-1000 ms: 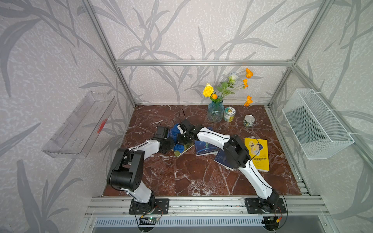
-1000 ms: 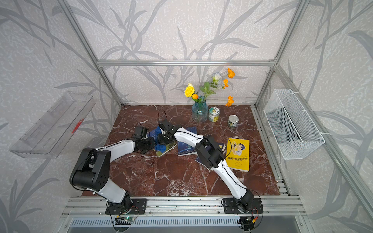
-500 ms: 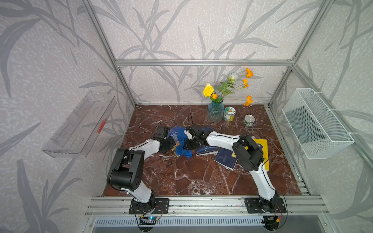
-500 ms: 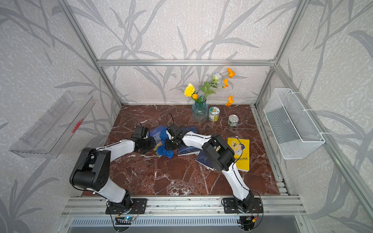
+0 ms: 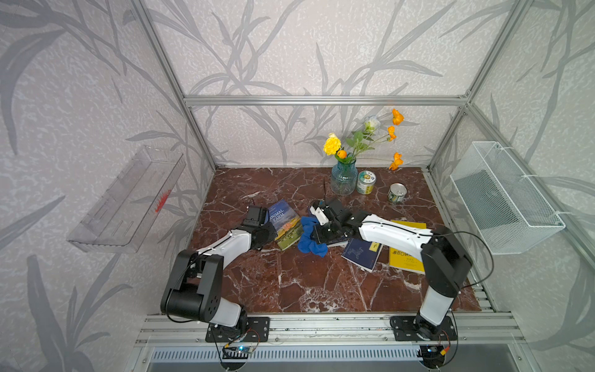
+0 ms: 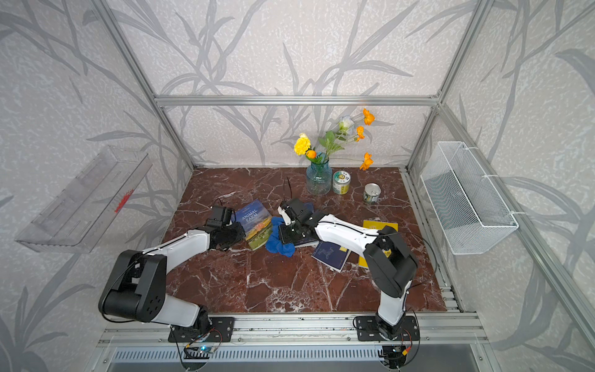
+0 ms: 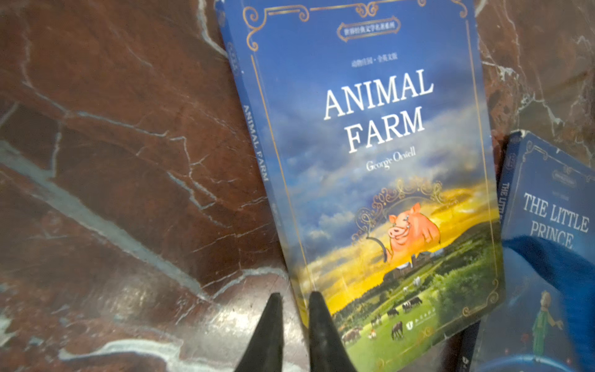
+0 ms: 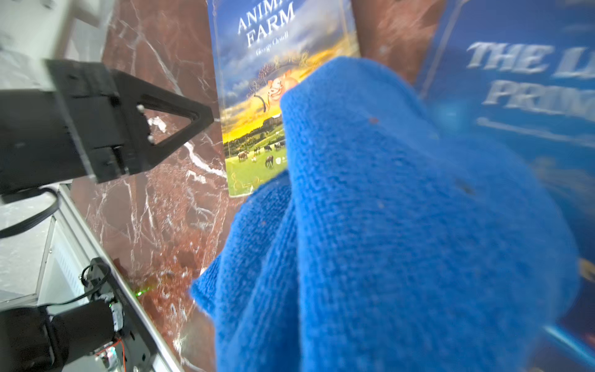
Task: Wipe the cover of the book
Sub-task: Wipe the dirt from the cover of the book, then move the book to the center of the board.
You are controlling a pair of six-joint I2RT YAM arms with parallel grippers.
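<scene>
1. The Animal Farm book (image 5: 285, 225) lies flat, cover up, on the marble table (image 5: 289, 283), just left of centre in both top views.
2. The right gripper (image 5: 323, 232) is clamped on the blue cloth (image 5: 309, 241). The cloth is bunched just right of the book, mostly off the cover.
3. The left gripper (image 7: 294, 309) sits at the book's lower left edge, jaws a crack apart, pinching nothing I can see.
4. My guess: it's between strokes or wrapping up. Can't tell if the cover's clean.
</scene>
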